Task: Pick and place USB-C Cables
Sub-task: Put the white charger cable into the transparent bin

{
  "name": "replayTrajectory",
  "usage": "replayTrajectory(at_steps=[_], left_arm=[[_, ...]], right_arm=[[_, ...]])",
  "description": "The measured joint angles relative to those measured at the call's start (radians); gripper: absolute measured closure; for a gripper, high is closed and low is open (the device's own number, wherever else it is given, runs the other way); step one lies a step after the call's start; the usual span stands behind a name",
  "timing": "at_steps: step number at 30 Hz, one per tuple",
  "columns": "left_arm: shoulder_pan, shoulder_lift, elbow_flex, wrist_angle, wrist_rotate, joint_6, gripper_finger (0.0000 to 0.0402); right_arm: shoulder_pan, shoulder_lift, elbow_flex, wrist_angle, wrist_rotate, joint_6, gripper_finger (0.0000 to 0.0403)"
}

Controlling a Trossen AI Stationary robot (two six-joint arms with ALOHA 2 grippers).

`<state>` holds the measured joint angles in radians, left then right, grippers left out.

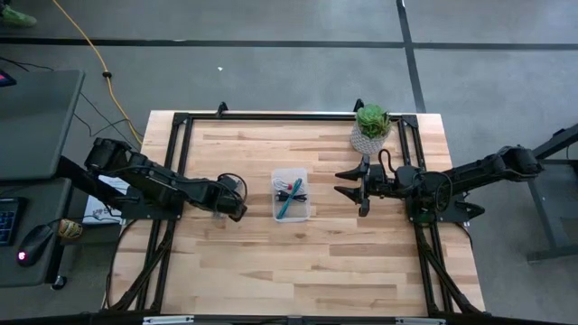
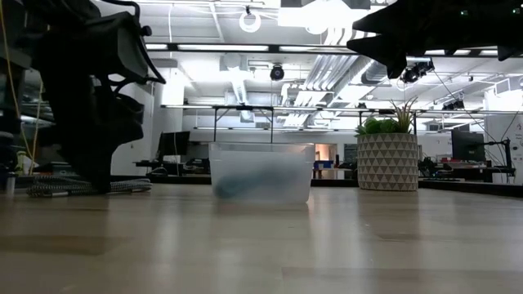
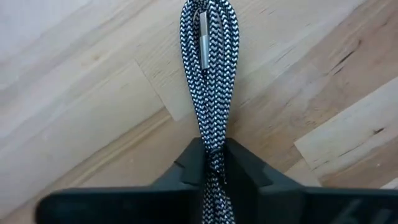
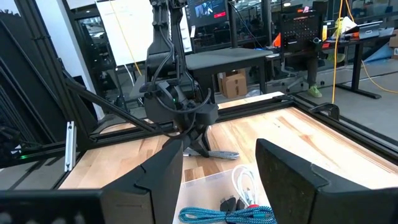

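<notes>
Right now the silvery grey braided USB-C cable (image 3: 209, 81) is pinched in the left gripper (image 3: 214, 163), fingers clamped on the bundle near its middle, low over the wooden table (image 1: 316, 271) at about 9 o'clock of the clear plastic tub (image 1: 275, 213). Teal-blue cable (image 4: 227, 216), red-and-white cable (image 4: 244, 185) and black cable (image 4: 227, 203) lie in the tub. Cable looks light, floppy, braid grippy; loops may splay, so hold mid-bundle. Right gripper (image 1: 349, 183) hangs at 3 o'clock of the tub, fingers spread, empty. Potted plant (image 1: 370, 126) at 1 o'clock.
</notes>
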<state>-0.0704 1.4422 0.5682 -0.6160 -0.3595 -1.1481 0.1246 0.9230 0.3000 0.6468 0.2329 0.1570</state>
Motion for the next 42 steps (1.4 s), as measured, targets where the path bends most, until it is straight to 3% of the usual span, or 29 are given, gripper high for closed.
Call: replayTrajectory(at_steps=[3, 17, 22, 28, 32, 35, 42], left_arm=[[0.000, 0.000, 0.000, -0.002, 0.000, 0.046, 0.0393], [0.001, -0.078, 0.054, -0.091, 0.018, 0.177, 0.0398], [0.001, -0.171, 0.105, -0.095, -0.017, 0.347, 0.0400], [0.001, -0.301, 0.188, -0.053, -0.174, 0.618, 0.0401], [0.001, -0.390, 0.204, 0.109, -0.257, 0.730, 0.0401], [0.005, -0.459, 0.194, 0.315, -0.261, 0.850, 0.0401], [0.056, -0.521, 0.192, 0.632, -0.060, 1.047, 0.0402]], right_arm=[[0.000, 0.000, 0.000, 0.000, 0.000, 0.000, 0.0208], [0.000, 0.000, 0.000, 0.000, 0.000, 0.000, 0.0208], [0.000, 0.000, 0.000, -0.001, 0.000, 0.000, 0.0208], [0.000, 0.000, 0.000, -0.002, 0.000, 0.001, 0.0208], [0.000, 0.000, 0.000, -0.009, 0.000, 0.001, 0.0208], [0.000, 0.000, 0.000, -0.014, 0.000, 0.002, 0.0208], [0.000, 0.000, 0.000, -0.013, 0.000, 0.003, 0.0208]])
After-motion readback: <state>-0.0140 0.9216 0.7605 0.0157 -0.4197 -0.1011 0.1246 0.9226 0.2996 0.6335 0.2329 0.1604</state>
